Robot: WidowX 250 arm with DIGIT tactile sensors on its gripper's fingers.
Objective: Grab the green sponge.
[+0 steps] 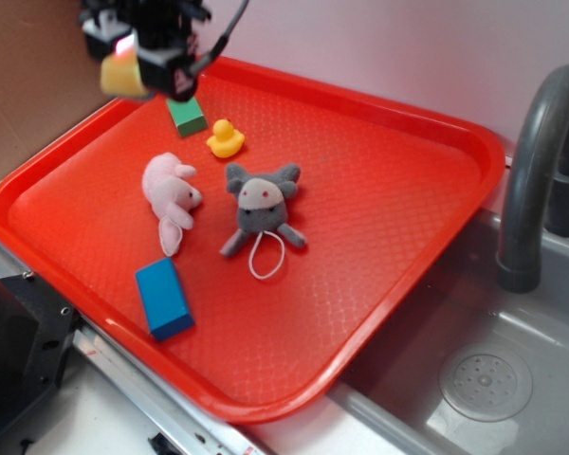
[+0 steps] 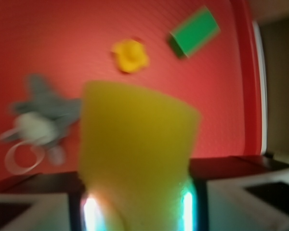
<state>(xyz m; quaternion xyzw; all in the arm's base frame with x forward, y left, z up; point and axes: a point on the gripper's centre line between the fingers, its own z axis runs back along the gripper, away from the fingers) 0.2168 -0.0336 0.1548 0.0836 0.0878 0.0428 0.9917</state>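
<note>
The green sponge point(image 2: 135, 154) is a yellow foam wedge that fills the middle of the wrist view, blurred and close to the lens; its dark scouring face does not show. My gripper point(image 2: 137, 211) is shut on it, one finger on each side. In the exterior view the gripper point(image 1: 133, 68) hangs high over the tray's far left corner with the yellow sponge point(image 1: 121, 76) sticking out of it, clear of the tray surface.
On the red tray point(image 1: 379, 171) lie a green block point(image 1: 187, 116), a yellow duck point(image 1: 225, 138), a pink plush point(image 1: 171, 194), a grey plush mouse point(image 1: 259, 204) and a blue block point(image 1: 163, 298). A sink with a dark faucet point(image 1: 536, 161) is at the right.
</note>
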